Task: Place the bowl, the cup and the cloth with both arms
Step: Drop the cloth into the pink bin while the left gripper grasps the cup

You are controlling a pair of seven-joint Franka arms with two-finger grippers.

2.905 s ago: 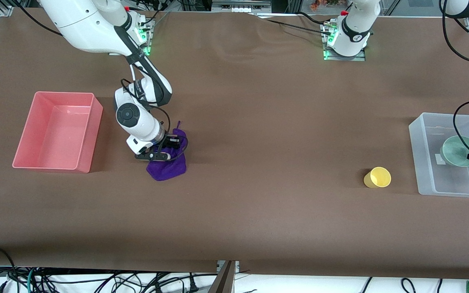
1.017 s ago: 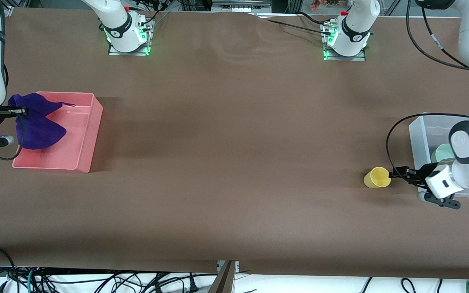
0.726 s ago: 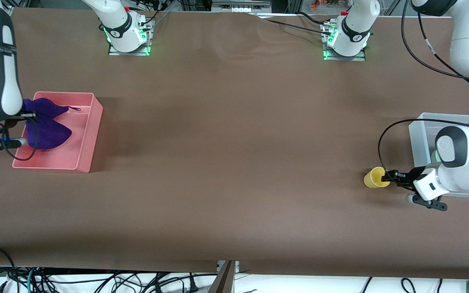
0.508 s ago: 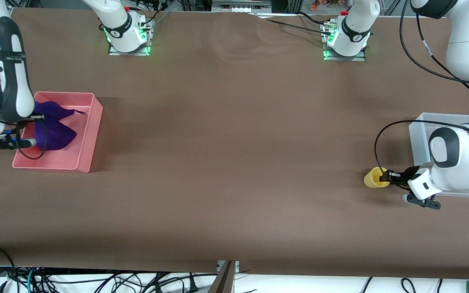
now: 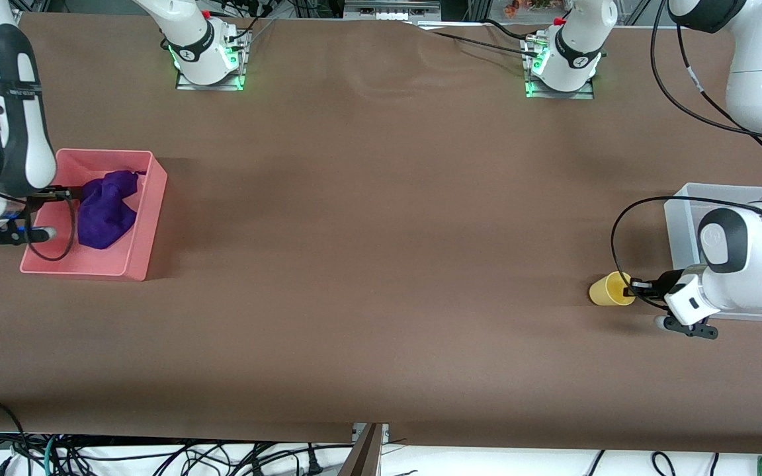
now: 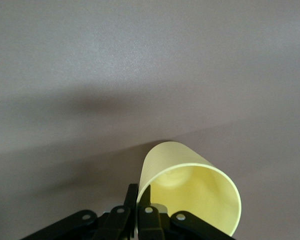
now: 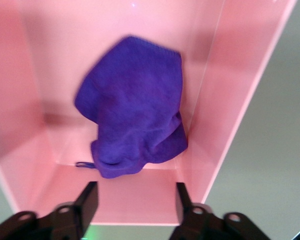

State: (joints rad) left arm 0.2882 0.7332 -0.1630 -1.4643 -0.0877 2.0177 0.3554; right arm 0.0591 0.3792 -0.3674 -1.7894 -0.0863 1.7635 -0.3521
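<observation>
1. Nearest the front camera is the cup [image 5: 611,289], at about four o'clock on the counter [image 5: 381,264]. It is tipped, with its mouth turned toward my left end effector [image 5: 632,289]. That end effector is closed down to a narrow pinch on the rim wall, one finger inside the mouth and one outside, at the rim's three o'clock.
2. I'd judge the cup to be light, thin-walled and smooth. A one-sided rim pinch will carry it but lets it swing. I want a firm, gentle squeeze and a slow lift, since plastic this slick could slide out or flex.
3. A touch farther up, at three o'clock on the counter, stands the clear tub [image 5: 682,218], just beside my left wrist. The cup probably goes there. My own arm covers most of the tub, so I cannot see the bowl at all.
4. Farthest of the lot, at nine o'clock, is the pink bin [image 5: 146,218] with the cloth [image 5: 106,208] crumpled inside, bunched toward the wall at the bin's three o'clock.
5. My right end effector [image 5: 71,194] hangs over that bin with its fingers [image 7: 87,200] spread wide and nothing between them.
6. The cloth looks soft, floppy and fuzzy. It won't break or roll, and any raised fold would do if it needs regripping.
</observation>
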